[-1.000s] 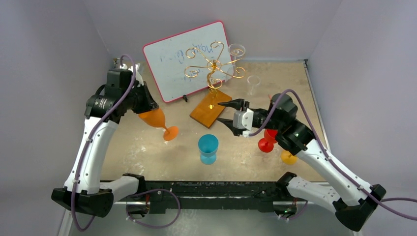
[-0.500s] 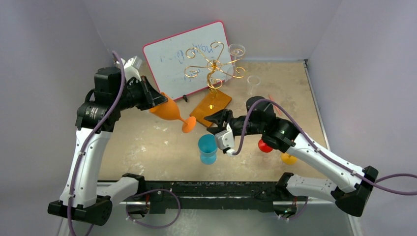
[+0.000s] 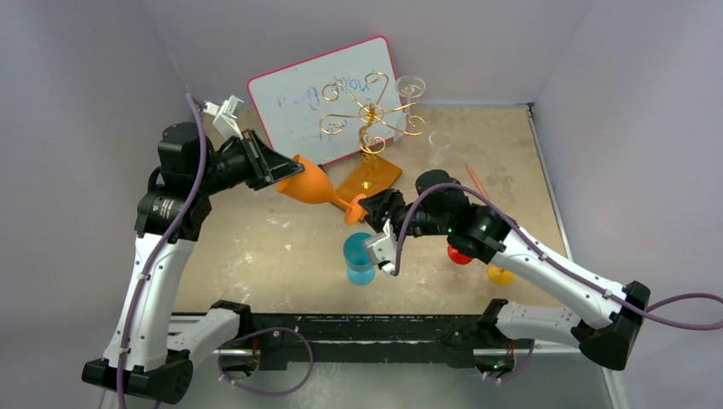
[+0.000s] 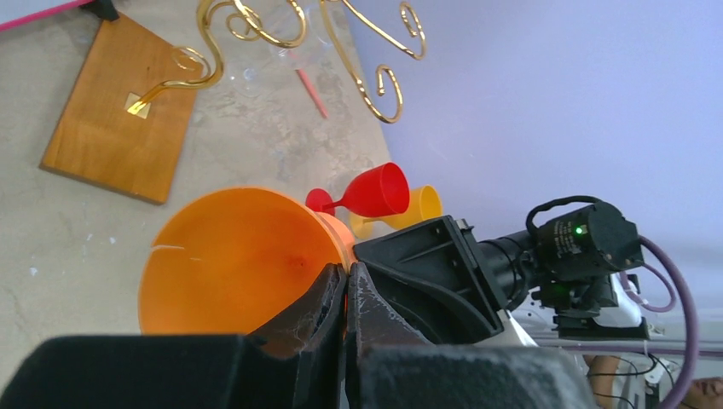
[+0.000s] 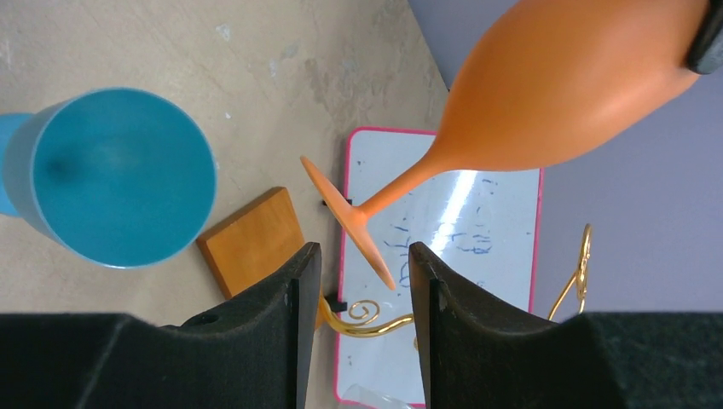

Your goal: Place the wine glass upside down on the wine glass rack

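Observation:
The orange wine glass (image 3: pixel 313 182) lies tilted in the air, its bowl mouth toward my left arm and its foot (image 3: pixel 353 210) pointing right. My left gripper (image 3: pixel 286 169) is shut on the glass's rim (image 4: pixel 341 247), one finger inside the bowl and one outside. My right gripper (image 5: pixel 365 253) stands open, with the edge of the foot (image 5: pixel 354 223) between its fingertips and touching neither. The wine glass rack (image 3: pixel 371 111) has gold scroll arms over an orange-brown wooden base (image 3: pixel 373 181), just behind the glass.
A teal cup (image 3: pixel 360 256) stands under my right gripper. A red glass (image 3: pixel 460 254) and a yellow one (image 3: pixel 500 274) lie beneath the right arm. A clear glass (image 3: pixel 411 88) hangs at the rack; another (image 3: pixel 440 145) stands nearby. The pink-framed whiteboard (image 3: pixel 298 102) leans behind.
My left arm carried the orange glass right, toward the rack's base. My right gripper swung left to meet the glass's foot and its jaws narrowed somewhat.

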Motion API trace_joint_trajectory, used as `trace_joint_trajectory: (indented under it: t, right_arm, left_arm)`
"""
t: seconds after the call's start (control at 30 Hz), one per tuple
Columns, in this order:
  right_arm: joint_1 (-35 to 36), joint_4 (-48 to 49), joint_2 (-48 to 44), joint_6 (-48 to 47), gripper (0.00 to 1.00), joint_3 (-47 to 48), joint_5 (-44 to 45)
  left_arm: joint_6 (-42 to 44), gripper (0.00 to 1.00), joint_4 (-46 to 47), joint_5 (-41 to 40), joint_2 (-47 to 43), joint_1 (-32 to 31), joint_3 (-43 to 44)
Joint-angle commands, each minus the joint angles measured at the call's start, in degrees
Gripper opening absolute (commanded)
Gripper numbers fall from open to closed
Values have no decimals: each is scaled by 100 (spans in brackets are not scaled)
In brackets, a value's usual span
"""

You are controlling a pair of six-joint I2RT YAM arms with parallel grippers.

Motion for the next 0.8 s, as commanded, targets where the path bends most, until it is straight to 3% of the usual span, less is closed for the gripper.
trace_joint_trajectory:
  t: [0.0,0.5,0.7,0.77]
  right_arm:
    - [61,-82,23,-438,46,310,457]
    - [107,240,56,-739,26,220,555]
    - [138,257,-2,-748,0,225,539]
    - [157,221,-12,-750,0,228,531]
  left_arm:
    - [-359,0,684,340,-120,33,45]
    - [-481,0,776,519,-155,3,-139]
    - [-490,0,800,513,-165,-7,-190]
    - [-513,0,817,489,-153,-2,-186]
